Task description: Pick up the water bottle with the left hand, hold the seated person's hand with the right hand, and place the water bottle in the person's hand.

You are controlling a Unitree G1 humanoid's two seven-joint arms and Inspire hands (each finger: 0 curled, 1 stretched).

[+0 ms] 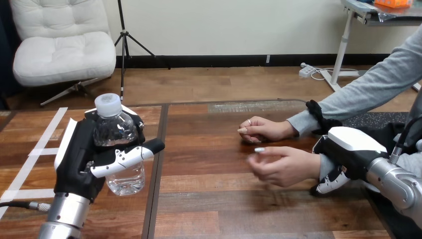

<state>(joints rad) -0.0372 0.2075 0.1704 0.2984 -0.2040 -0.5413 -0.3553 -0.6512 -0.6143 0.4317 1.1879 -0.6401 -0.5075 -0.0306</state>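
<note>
One water bottle (115,128) is gripped by left hand (82,159); right hand (348,147) clasps person's wrist (313,167).

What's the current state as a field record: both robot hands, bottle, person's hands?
left hand: curled round the water bottle, bottle upright
right hand: curled round the person's wrist
person's nearer hand: empty, away from the bottle
person's farther hand: resting on the wooden table
handover: not yet done
</note>
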